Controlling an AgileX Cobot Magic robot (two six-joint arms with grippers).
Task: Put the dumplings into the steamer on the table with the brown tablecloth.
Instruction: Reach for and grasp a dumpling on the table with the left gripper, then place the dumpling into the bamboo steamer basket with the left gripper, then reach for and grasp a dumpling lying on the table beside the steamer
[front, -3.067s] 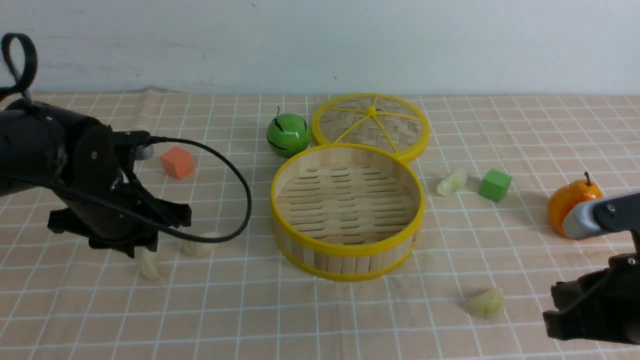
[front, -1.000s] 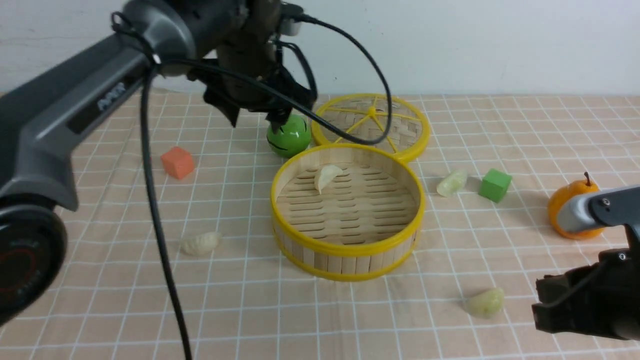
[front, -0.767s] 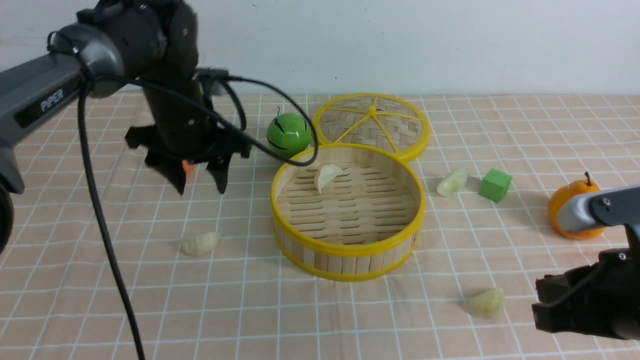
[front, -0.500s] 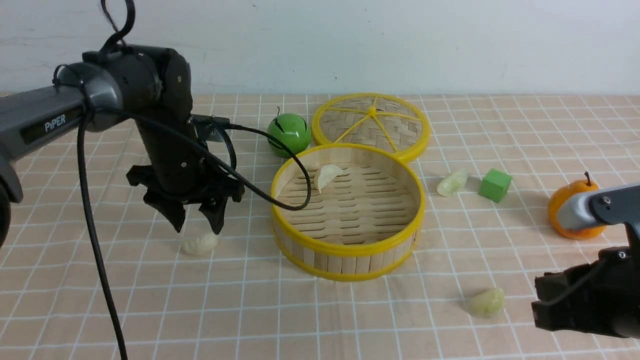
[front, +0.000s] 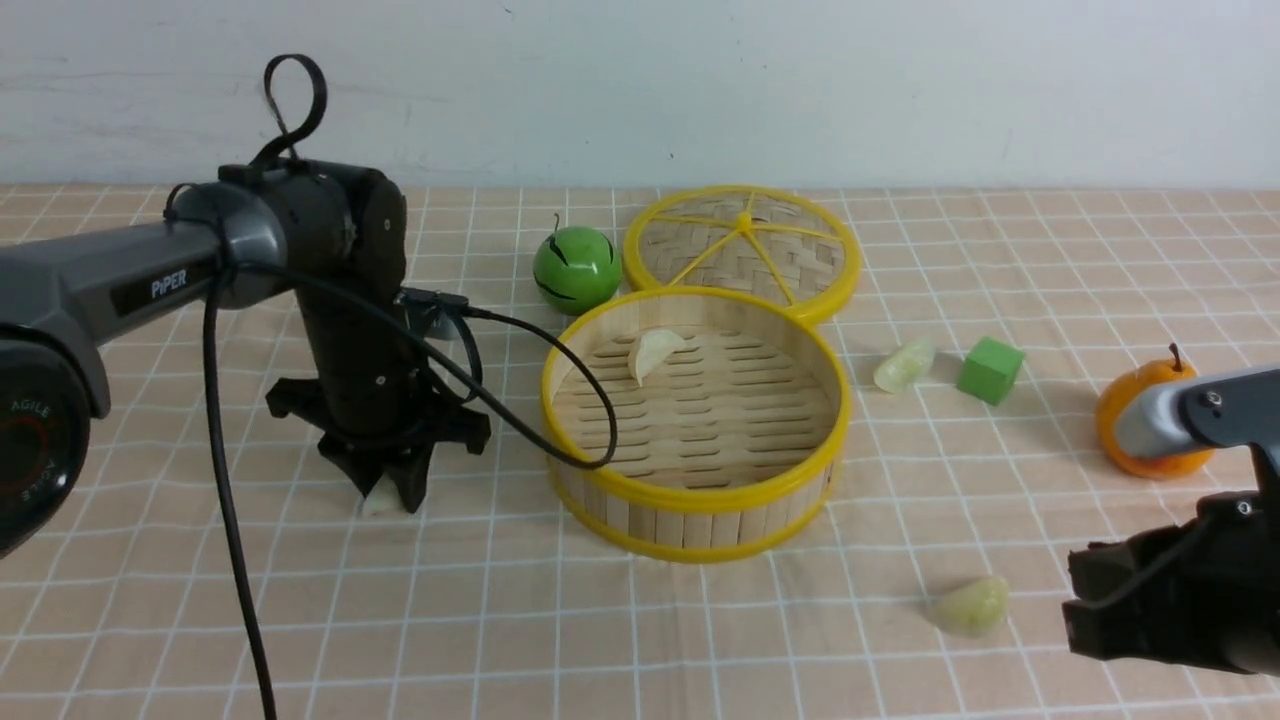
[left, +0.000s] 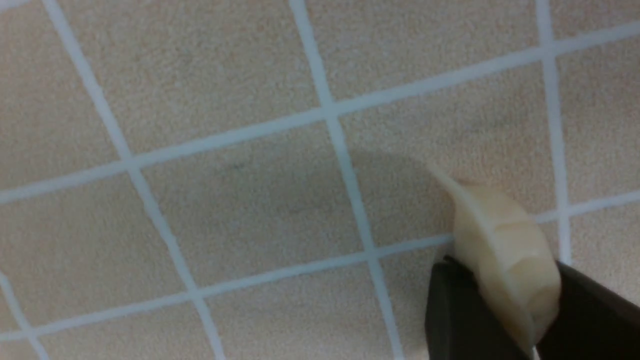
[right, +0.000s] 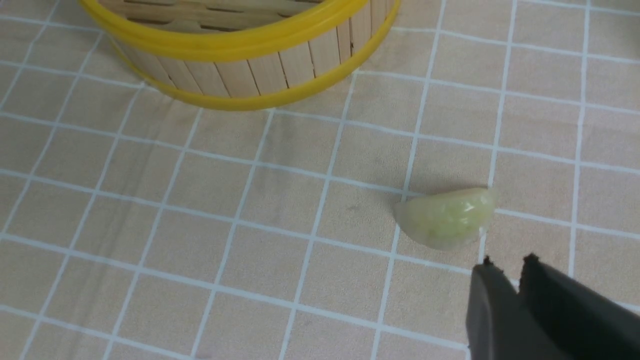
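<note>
Far left, the left tool (front: 388, 492) is down on the table (front: 200, 620), pinching a white dumpling (left: 505, 260) just left of the steamer (front: 695, 497). The grip looks sketchy to me. Only one end sits between the fingers, so it could twist or squirt out on the lift and land back on the brown tablecloth (front: 480, 640), or clip the steamer's rim.

The other white dumpling (front: 652, 352) lies inside the steamer, far-left part. The far green dumpling (front: 905, 365) sits right of the steamer beside a green cube (front: 990, 370). The near green dumpling (front: 970, 606) waits near-right. The right tool (right: 507, 261) hovers beside it, fingers almost pressed together, empty.

Versus half a second ago, the left tool has dropped onto its dumpling and closed from wide spread. Nothing else has moved.
</note>
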